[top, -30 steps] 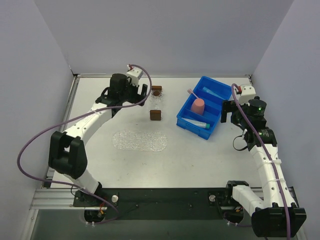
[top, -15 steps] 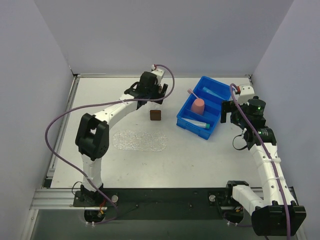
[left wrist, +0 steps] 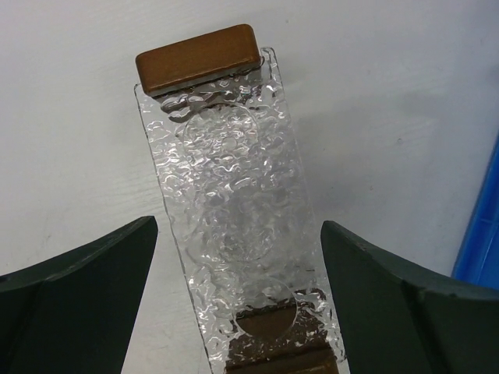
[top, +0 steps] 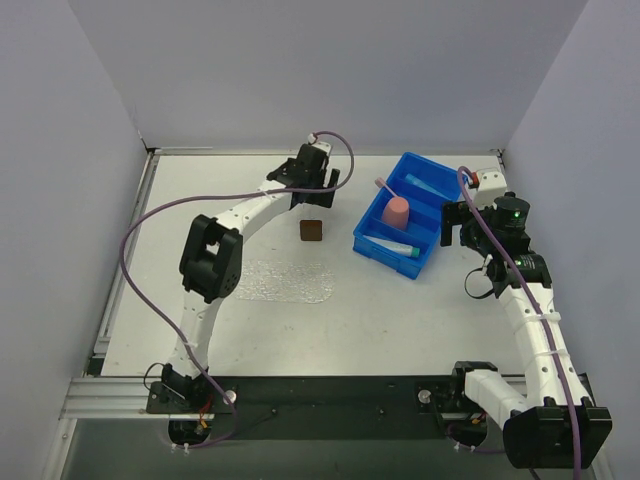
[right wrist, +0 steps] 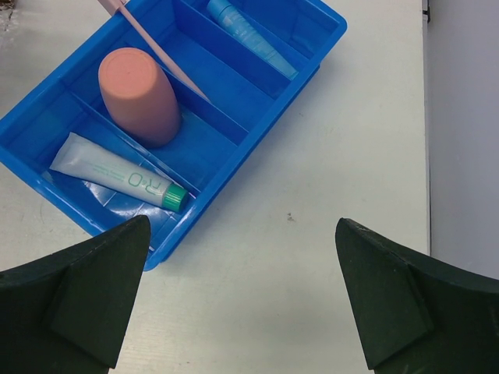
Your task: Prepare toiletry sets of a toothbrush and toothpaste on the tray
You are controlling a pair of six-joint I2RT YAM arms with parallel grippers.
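The left arm has swung right along the far side of the table (top: 400,320) since a second ago, and its elbow now sits over the left end of the tray (top: 295,282). The right arm and the bin's contents have stayed put. That tray, the clear bumpy oval, lies flat on the table, left of centre.

Further back, the left gripper (left wrist: 239,226) hangs over a clear strip (left wrist: 234,171) with brown blocks (left wrist: 197,58) at its ends. Its fingers are spread wide to either side of the strip and grip nothing.

Over to the right sits the blue bin (right wrist: 257,101), well apart from the tray. The light blue toothpaste (right wrist: 249,37) lies in its far compartment. In the next but one stands the pink cup (right wrist: 139,95), with the toothbrush (right wrist: 156,51) running just beside it, pink head poking out past the bin's left rim. In the nearest compartment lies the whitish toothpaste (right wrist: 117,173), green cap towards the right arm.

And at the bin's right side, the right gripper (right wrist: 242,224) hovers over bare table, its fingers as wide apart as they go and empty.
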